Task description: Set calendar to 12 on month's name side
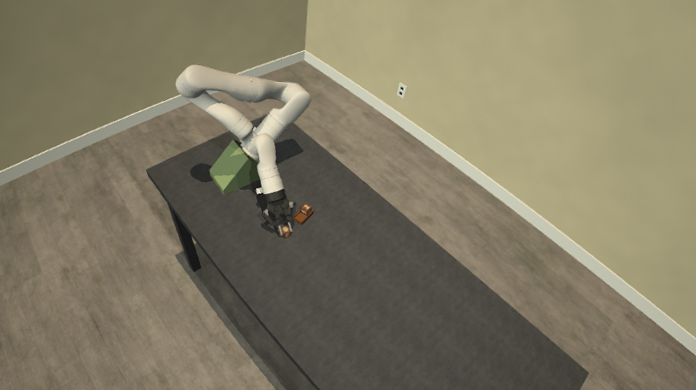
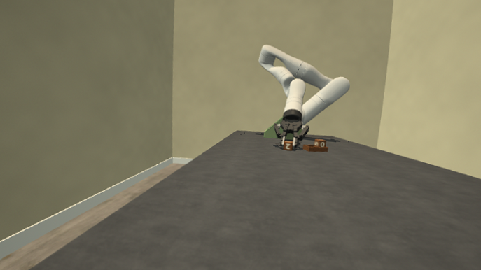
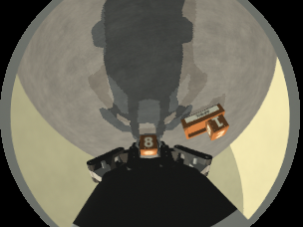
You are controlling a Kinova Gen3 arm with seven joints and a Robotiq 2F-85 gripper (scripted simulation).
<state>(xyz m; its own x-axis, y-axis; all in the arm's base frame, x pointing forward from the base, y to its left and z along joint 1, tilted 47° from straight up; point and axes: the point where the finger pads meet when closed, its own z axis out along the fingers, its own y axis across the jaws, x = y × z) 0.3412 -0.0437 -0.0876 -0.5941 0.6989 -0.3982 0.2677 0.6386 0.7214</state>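
Note:
My gripper (image 2: pixel 289 143) is shut on an orange-brown number cube (image 2: pixel 287 146) that rests low on the dark table, left of the tray. The cube's side facing the exterior camera shows a 2; in the wrist view the cube (image 3: pixel 150 143) sits between my fingers and its top face shows an 8. The brown tray (image 2: pixel 315 148) lies flat on the table to the right, apart from my fingers. The other cube (image 2: pixel 320 143) stands in the tray's right half and shows a 0 in the exterior view. The tray also shows in the wrist view (image 3: pixel 205 121) and in the top view (image 1: pixel 303 214).
The arm's green base block (image 1: pixel 235 169) stands at the table's far end, just behind my gripper. The table's left edge (image 2: pixel 208 151) runs well to the left of the held cube.

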